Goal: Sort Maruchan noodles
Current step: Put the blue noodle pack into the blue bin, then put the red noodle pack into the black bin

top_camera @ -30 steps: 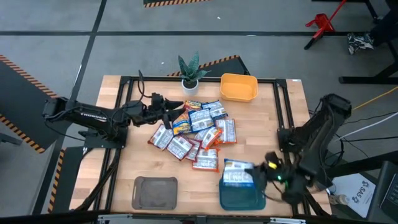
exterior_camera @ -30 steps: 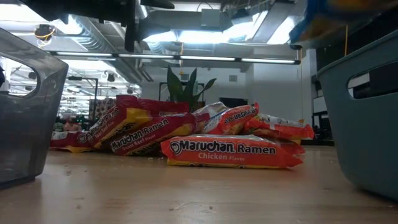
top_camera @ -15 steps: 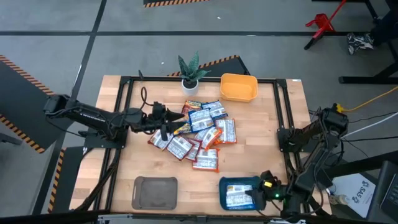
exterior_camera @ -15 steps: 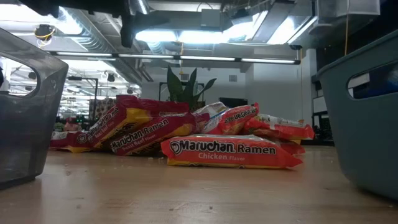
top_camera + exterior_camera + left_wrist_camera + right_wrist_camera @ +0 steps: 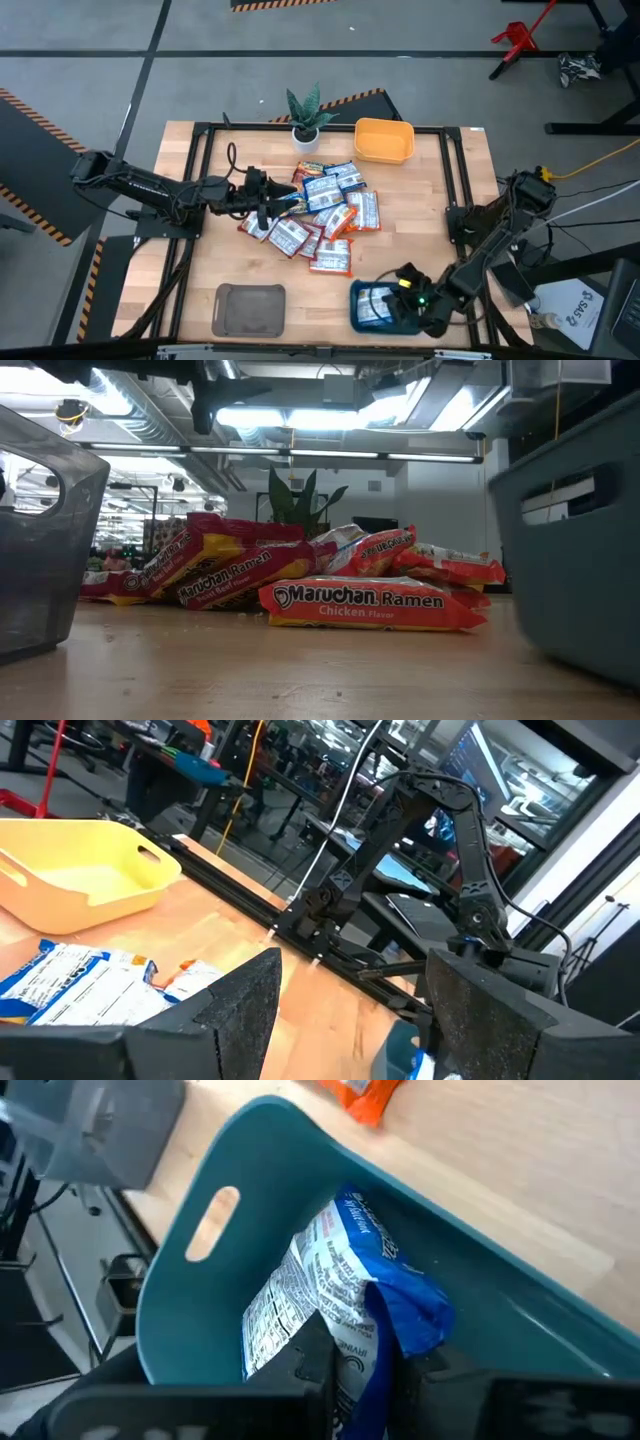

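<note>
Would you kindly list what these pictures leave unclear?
- High view: the right gripper covers part of the blue packet in the teal tray.
- Right wrist view: the fingers hide that packet's end.
- Low view: the teal tray's wall hides its contents.
- High view: the pile's labels are too small to read.

The teal tray [image 5: 575, 560] is blurred and cut off in the low view; the blue packet's [image 5: 340, 1305] lower end is hidden behind the right tool [image 5: 365, 1370].
</note>
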Controlling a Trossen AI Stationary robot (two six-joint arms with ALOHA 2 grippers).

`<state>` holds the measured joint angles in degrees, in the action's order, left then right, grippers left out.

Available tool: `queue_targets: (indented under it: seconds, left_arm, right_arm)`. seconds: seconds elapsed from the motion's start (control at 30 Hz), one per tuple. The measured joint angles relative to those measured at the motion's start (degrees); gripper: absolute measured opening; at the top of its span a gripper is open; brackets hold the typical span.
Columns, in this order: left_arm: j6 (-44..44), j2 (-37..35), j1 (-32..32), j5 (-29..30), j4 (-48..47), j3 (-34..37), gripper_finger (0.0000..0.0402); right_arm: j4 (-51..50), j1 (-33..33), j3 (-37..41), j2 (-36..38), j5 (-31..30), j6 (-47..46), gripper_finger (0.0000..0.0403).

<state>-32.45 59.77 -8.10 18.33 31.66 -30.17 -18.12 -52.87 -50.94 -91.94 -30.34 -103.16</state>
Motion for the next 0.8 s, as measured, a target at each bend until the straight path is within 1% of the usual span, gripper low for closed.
queue_targets:
  seconds: [0.13, 0.33, 0.43, 0.53, 0.67, 0.73, 0.8]
  left_arm:
    - [0.01, 0.0, 0.02, -0.69, 0.0, 0.0, 0.0244]
    - [0.02, 0.0, 0.02, -2.76, -0.22, -0.02, 0.0244]
    - [-0.31, 0.0, 0.02, -3.09, -1.78, -0.07, 0.0244]
    - [-0.2, 0.0, 0.02, -4.44, -5.96, -0.07, 0.0244]
    - [-0.31, -0.15, 0.09, -5.77, -14.27, -0.07, 0.0244]
    - [-0.38, -0.16, 0.09, -5.92, -19.18, -0.07, 0.0244]
    - [-0.46, -0.38, 0.09, -5.85, -24.84, -0.07, 0.0244]
  right_arm:
    - [0.06, 1.29, -0.04, 0.0, 1.44, 0.66, 0.007]
    - [0.03, 1.15, -0.04, 0.0, 4.39, 1.1, 0.0143]
    - [0.06, 1.16, -0.04, 0.23, 6.08, -1.0, 0.0171]
    - [-0.31, 1.17, -0.71, 1.28, 7.46, -1.4, 0.0181]
    - [-4.74, 1.18, -3.72, 3.83, 7.46, -0.11, 0.018]
    - [-8.7, 1.33, -6.15, 5.16, 6.07, 0.43, 0.0177]
    - [-12.43, 1.65, -9.48, 5.92, 3.83, 2.9, 0.0174]
